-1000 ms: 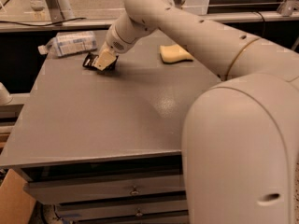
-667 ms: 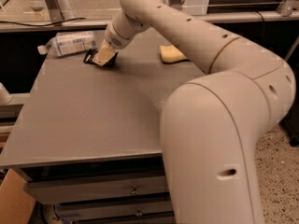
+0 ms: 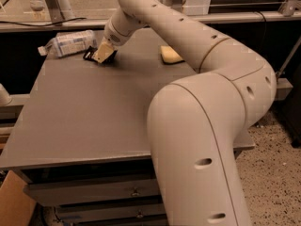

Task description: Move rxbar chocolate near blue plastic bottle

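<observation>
Tool [image 3: 102,55] and clamped rxbar chocolate [image 3: 89,55] now nearer blue plastic bottle [image 3: 70,42], over grey table [image 3: 94,117]; speckled floor [image 3: 277,168] beyond.

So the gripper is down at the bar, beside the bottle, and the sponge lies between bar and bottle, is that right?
Not quite. In the camera view the sponge is not between bar and bottle; it lies apart, on the far side of the gripper. The rest holds.

Arm [image 3: 211,51] stretched forward and leftward, gripper [image 3: 103,54] low at far end, angled down-left
</observation>
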